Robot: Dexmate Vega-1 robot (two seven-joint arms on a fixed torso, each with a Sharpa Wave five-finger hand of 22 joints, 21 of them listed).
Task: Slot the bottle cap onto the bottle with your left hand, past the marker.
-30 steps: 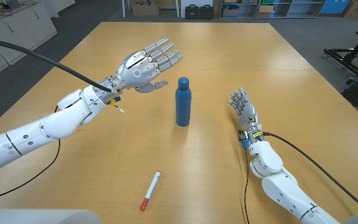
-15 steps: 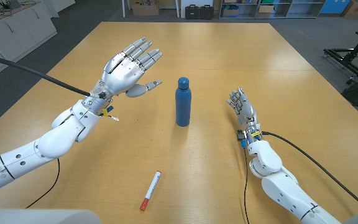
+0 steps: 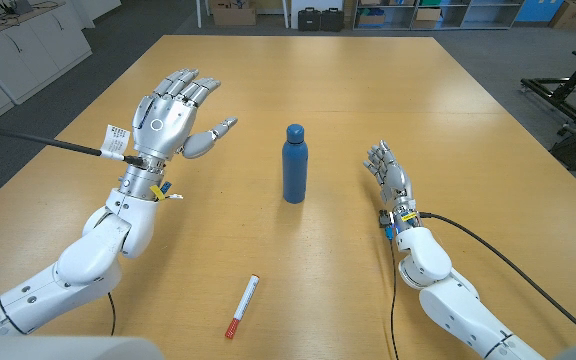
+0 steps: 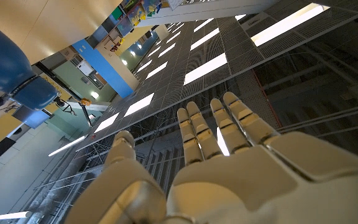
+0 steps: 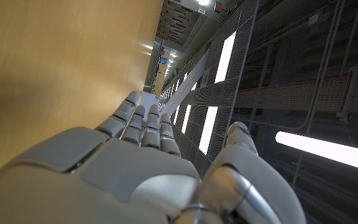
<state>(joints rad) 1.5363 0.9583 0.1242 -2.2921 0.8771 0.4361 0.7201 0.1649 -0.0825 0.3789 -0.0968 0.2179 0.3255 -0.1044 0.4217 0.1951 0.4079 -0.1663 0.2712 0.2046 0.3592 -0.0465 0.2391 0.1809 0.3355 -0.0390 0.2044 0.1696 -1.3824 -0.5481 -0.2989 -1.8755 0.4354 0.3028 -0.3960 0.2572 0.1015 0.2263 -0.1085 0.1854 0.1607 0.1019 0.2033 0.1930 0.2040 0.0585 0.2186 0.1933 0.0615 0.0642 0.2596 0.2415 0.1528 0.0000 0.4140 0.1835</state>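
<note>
A blue bottle (image 3: 294, 164) stands upright in the middle of the table with its blue cap (image 3: 294, 132) on top. Its body also shows in the left wrist view as the blue bottle (image 4: 2, 59). My left hand (image 3: 171, 118) is raised above the table to the left of the bottle, fingers spread and holding nothing; the same left hand (image 4: 222, 162) points towards the ceiling. A red and white marker (image 3: 242, 305) lies near the table's front edge. My right hand (image 3: 389, 173) stands on its edge right of the bottle, fingers apart, empty.
The wooden table (image 3: 438, 100) stretches wide behind the bottle. Cabinets (image 3: 18, 50) line the far left, and shelves with boxes (image 3: 388, 14) run along the back. A black stand (image 3: 568, 95) is at the far right.
My left hand has drawn back from the bottle towards the left and tipped upward, fingers still spread. The bottle, marker and right hand have not moved.
</note>
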